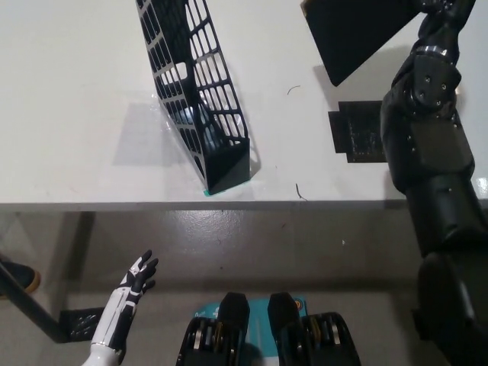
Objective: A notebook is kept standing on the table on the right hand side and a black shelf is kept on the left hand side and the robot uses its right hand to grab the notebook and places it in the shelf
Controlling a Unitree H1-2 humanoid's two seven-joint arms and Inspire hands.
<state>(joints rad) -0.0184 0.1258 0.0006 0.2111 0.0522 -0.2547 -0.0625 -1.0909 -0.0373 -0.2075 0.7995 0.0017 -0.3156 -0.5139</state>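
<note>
The black notebook (354, 34) hangs tilted above the table at the top right, partly cut off by the picture's upper edge. My black right hand (444, 14) is shut on its right end, and the arm rises from the bottom right. The black mesh shelf (200, 91) stands on the white table (69, 91) left of the middle, its narrow end near the front edge. Roughly a shelf's width of table lies between the notebook and the shelf. My white left hand (136, 280) rests open below the table's edge at the lower left.
A flat black square base (357, 131) lies on the table under the notebook, beside my right forearm. The table's front edge (229, 204) crosses the picture, with grey floor below. A small dark mark (301, 192) sits near that edge.
</note>
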